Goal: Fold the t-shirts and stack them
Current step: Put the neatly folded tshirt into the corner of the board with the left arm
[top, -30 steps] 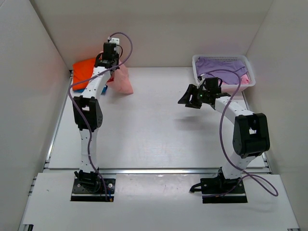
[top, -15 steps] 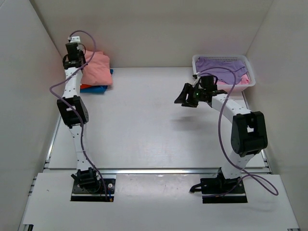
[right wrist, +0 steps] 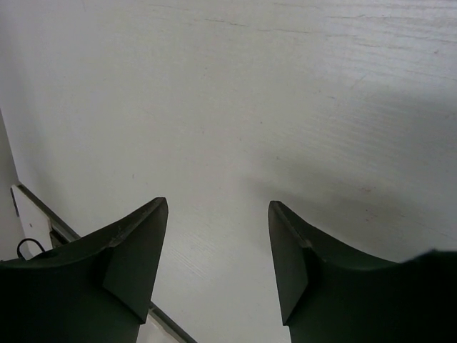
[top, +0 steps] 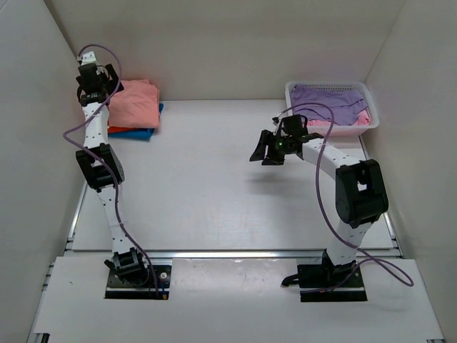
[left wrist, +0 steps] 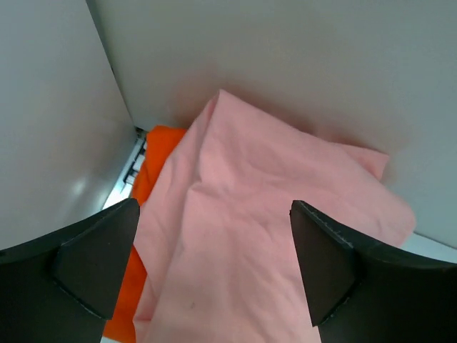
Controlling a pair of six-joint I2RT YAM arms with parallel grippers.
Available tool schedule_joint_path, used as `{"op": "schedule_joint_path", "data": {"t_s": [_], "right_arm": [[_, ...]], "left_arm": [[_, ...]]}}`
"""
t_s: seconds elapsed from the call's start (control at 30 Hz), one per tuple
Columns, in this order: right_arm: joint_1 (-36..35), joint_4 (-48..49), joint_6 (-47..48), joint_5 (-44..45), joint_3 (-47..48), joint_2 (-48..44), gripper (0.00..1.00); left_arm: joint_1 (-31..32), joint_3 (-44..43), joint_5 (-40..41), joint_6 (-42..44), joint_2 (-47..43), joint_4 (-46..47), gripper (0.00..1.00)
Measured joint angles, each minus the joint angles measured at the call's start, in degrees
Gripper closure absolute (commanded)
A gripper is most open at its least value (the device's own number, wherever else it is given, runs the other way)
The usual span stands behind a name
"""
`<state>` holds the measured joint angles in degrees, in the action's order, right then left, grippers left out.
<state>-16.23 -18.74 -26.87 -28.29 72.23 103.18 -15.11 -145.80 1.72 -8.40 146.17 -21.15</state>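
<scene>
Top external — salmon-pink t-shirt [top: 136,103] folded, roughly square

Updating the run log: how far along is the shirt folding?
Done: salmon shirt sits folded atop the orange shirt and blue shirt, far left. In hand: nothing, both arms' jaws open. Left: lavender shirt, plus pink cloth, in the basket.
</scene>
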Motion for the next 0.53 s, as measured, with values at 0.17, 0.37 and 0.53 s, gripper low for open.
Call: {"op": "schedule_joint_path", "data": {"t_s": [0.17, 0.37, 0.53], "right_arm": [[-0.7, 0.8, -0.1, 3.0, -3.8, -1.9, 0.35], [0.8, -1.5, 0.9, 8.8, -10.3, -7.5, 0.18], [2.3, -4.6, 3.7, 12.6, -12.2, -14.0, 0.16]], "left_arm": [[0.0, 13.3, -3.9, -3.5, -8.5, -1.1, 0.01], [9.0, 45.5, -6.9, -2.4, -33.4, -2.2, 0.01], [23.5, 73.8, -11.2, -3.0, -60.2, 1.0, 0.02]]}}
